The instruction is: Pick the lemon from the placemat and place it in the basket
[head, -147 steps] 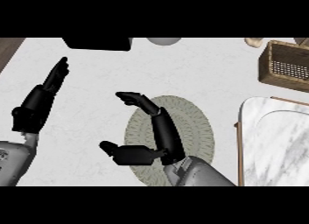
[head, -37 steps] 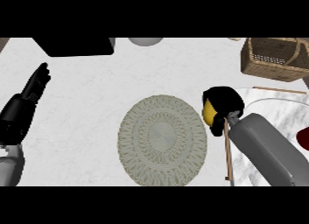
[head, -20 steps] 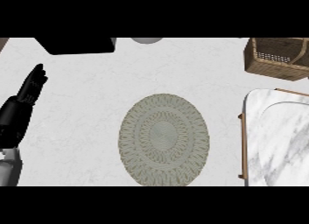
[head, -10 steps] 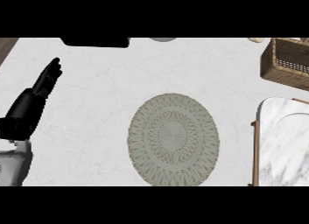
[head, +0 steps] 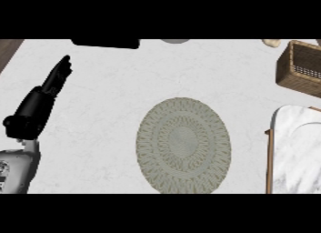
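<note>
The basket (head: 298,84) is cut off at the right edge.

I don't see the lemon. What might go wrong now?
No lemon shows on the mat or elsewhere, and the basket is cut off at the edge, so a miss might go unnoticed.
Only the left robot hand shows, open; the right is out of view, so its moves can't be checked.

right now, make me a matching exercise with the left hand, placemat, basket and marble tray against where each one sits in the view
Things:
1. left hand
2. placemat
3. basket
4. marble tray

Places:
a. top right corner
b. left side, fingers straight
c. lower right edge
d. centre of the counter

Pairs: 1-b, 2-d, 3-a, 4-c
</note>
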`<state>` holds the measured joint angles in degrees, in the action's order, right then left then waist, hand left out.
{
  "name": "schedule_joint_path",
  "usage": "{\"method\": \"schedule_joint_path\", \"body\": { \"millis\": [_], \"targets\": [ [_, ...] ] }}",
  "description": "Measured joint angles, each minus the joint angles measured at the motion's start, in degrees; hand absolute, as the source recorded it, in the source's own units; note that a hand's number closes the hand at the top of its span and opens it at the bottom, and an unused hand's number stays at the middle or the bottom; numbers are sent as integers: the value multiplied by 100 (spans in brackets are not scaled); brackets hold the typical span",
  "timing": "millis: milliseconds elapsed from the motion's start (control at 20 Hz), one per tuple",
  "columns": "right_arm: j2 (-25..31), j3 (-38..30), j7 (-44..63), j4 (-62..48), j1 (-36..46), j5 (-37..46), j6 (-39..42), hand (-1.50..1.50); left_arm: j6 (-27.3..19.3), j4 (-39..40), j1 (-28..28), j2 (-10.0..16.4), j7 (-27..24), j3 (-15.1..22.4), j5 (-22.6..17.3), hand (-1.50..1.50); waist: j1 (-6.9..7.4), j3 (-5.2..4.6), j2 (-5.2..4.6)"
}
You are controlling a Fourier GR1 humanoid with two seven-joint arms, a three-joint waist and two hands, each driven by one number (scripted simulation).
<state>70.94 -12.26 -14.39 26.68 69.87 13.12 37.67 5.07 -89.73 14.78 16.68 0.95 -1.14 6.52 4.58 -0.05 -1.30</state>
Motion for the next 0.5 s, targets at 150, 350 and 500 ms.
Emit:
{"method": "schedule_joint_path", "body": {
  "millis": [150,350,500],
  "targets": [
    [-251,196,286,-151,383,198,59,150,8,26,68,-3,6,-22,-7,0,-2,-2,-1],
    [-564,461,456,-349,726,487,158,150,-9,29,38,-20,11,-18,28,0,-17,0,-2],
    [-723,616,504,-545,886,681,269,150,-16,104,59,-22,-13,-35,53,0,-50,2,-5]
  ]
}}
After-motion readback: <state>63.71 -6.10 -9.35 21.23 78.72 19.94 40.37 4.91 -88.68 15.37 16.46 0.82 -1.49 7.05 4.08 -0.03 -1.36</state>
